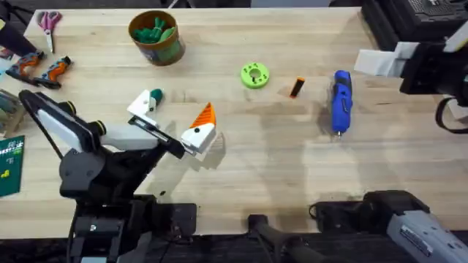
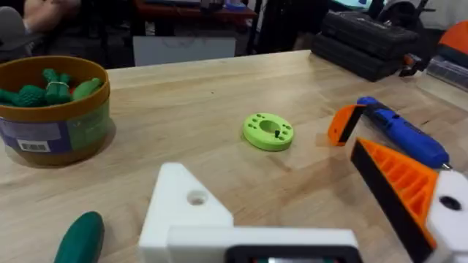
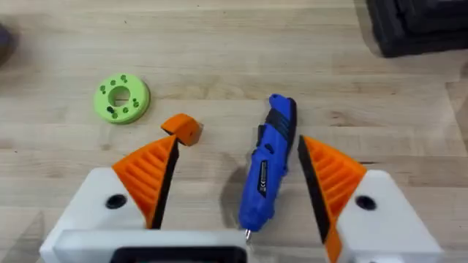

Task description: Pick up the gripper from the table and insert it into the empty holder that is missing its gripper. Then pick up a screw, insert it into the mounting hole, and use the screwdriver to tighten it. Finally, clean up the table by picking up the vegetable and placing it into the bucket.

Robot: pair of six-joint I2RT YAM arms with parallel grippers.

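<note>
Resting on the wooden counter [image 1: 292, 153] right of centre, the gripper [image 1: 297, 88] lies between the lime-green disc [image 1: 254, 75] and the blue screwdriver [image 1: 341, 101], apart from both. Left gripper [image 1: 175, 120] hovers low at centre-left, fingers apart: its bare white holder [image 1: 144, 105] on the far side, its twin carrying an orange wedge [image 1: 205, 115]. The vegetable [image 1: 156, 96] lies just beside the holder. The bucket [image 1: 156, 36] stands far left. Right gripper [image 3: 241, 183] hangs over the screwdriver, fingers apart.

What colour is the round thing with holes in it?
Lime green. The round disc shows best in the right wrist view.
</note>
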